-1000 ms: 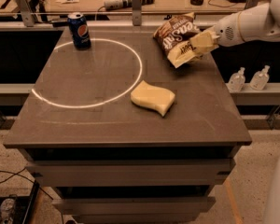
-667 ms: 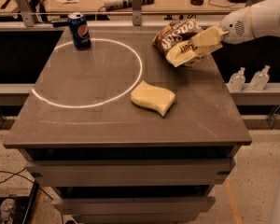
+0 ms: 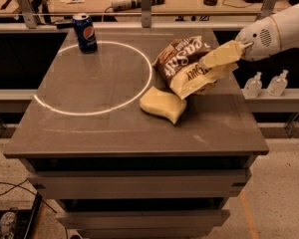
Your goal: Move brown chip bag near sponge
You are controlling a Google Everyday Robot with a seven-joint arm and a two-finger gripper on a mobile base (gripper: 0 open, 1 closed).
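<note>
The brown chip bag (image 3: 183, 59), dark brown with white "Sea Salt" script and a pale yellow band, hangs tilted just above the table at the right. My gripper (image 3: 215, 63) reaches in from the right on a white arm and is shut on the bag's yellow end. The pale yellow wavy sponge (image 3: 163, 104) lies on the table right below and to the left of the bag, its far edge close under the bag's lower end.
A blue Pepsi can (image 3: 84, 32) stands at the back left, on the edge of a white circle (image 3: 65, 109) marked on the grey table (image 3: 114, 133). Two small clear bottles (image 3: 266, 84) stand beyond the table's right edge. A cluttered bench runs behind.
My gripper has carried the bag forward and left, from the back right of the table to just above the sponge. The sponge and can have not moved.
</note>
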